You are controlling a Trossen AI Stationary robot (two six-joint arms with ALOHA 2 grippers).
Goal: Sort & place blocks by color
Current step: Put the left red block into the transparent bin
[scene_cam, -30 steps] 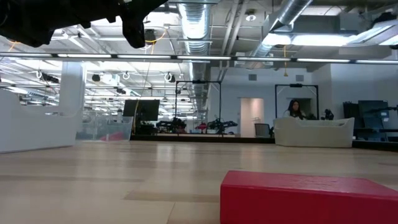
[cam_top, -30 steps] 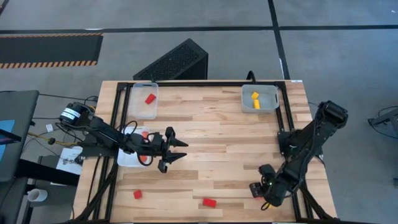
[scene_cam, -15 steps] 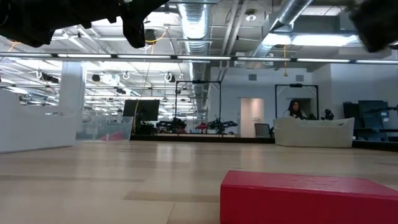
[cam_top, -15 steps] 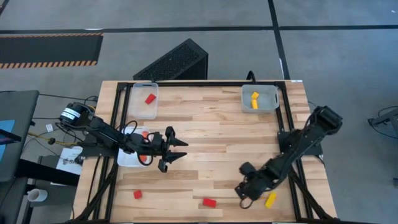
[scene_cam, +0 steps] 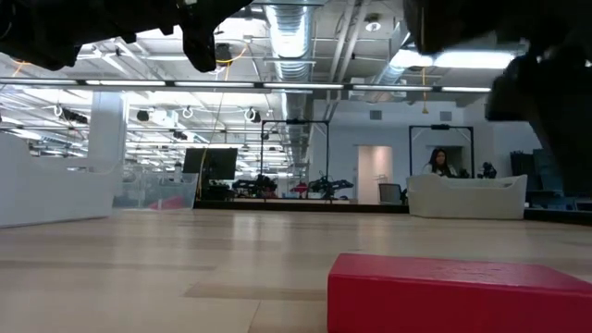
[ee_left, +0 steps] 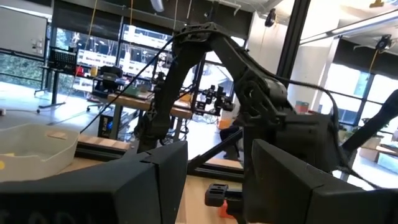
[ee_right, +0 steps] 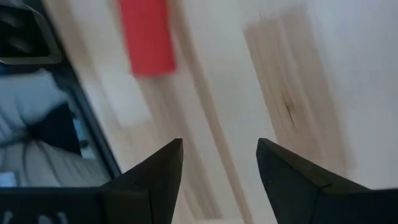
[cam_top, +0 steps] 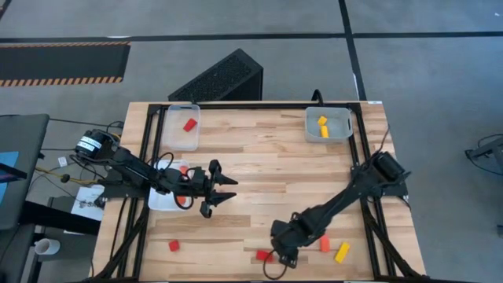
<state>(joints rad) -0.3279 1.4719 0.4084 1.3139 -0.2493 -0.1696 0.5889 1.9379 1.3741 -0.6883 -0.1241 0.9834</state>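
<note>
**Observer:** What has changed on your side?

**Operator:** I've swung the right gripper [cam_top: 275, 256] away from the table's right edge, where it was a second ago, toward the middle of the front edge. That uncovered an orange block [cam_top: 324, 244] and a yellow block [cam_top: 342, 251], now behind it, near the right arm.

**Observer:** Is it holding anything?

**Operator:** No. Its fingers stand apart with nothing between them. The red bar [ee_right: 147, 36] lies just ahead of the fingertips, not yet between them.

**Observer:** And the left?

**Operator:** The left gripper [cam_top: 224, 189] hasn't moved: half open, empty, hovering mid-table. I judge the red bar is my next pick, bound for the tray [cam_top: 181, 128] holding a red block [cam_top: 189, 124].
</note>
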